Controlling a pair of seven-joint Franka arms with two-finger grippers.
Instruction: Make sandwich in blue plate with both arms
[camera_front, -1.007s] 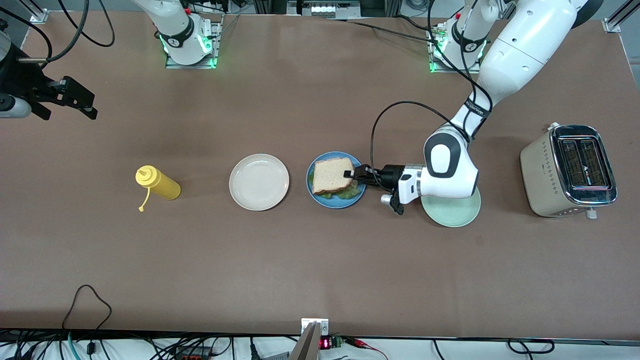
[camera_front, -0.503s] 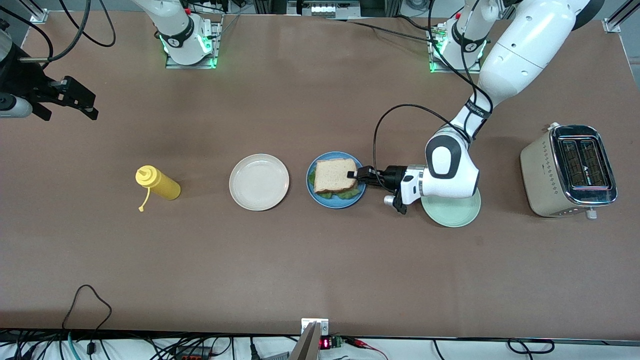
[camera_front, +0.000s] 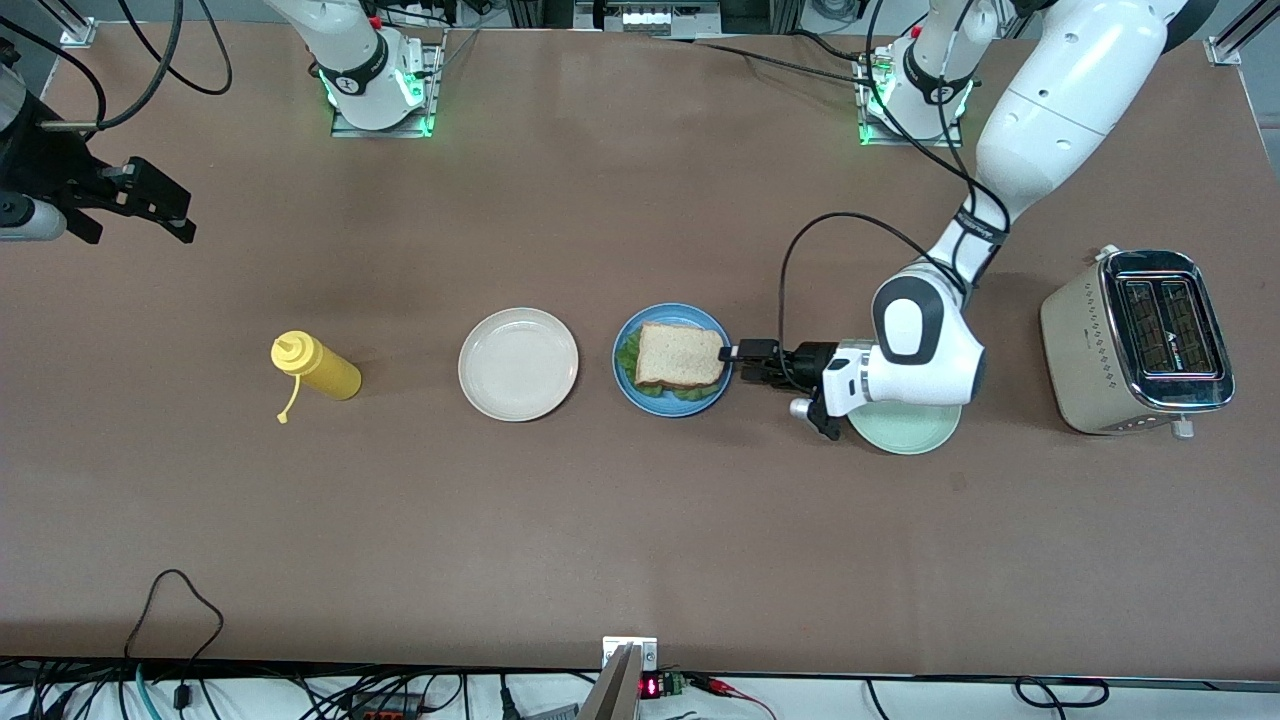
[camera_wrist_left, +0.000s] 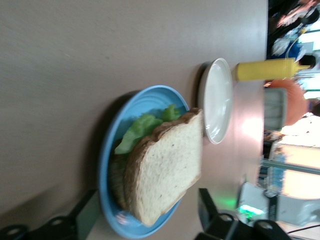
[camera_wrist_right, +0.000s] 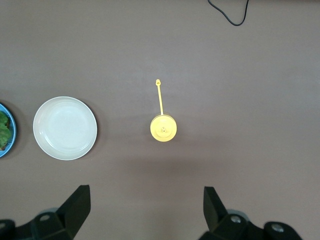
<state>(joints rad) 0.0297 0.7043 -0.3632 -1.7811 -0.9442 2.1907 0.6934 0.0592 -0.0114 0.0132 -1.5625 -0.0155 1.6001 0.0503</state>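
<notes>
Two fingers of the left gripper (camera_front: 738, 356) are seen spread apart at the rim of the blue plate (camera_front: 625, 378), on its side toward the left arm's end, with nothing clamped between them. The sandwich (camera_front: 680, 355) lies on that plate. The right gripper (camera_front: 160, 208) is held wide open, waiting high above the table well away from the plate. Lettuce (camera_wrist_left: 142, 127) between the slices is shown clearly only in the left wrist view; the toaster (camera_front: 1140, 340) appears only from the front.
</notes>
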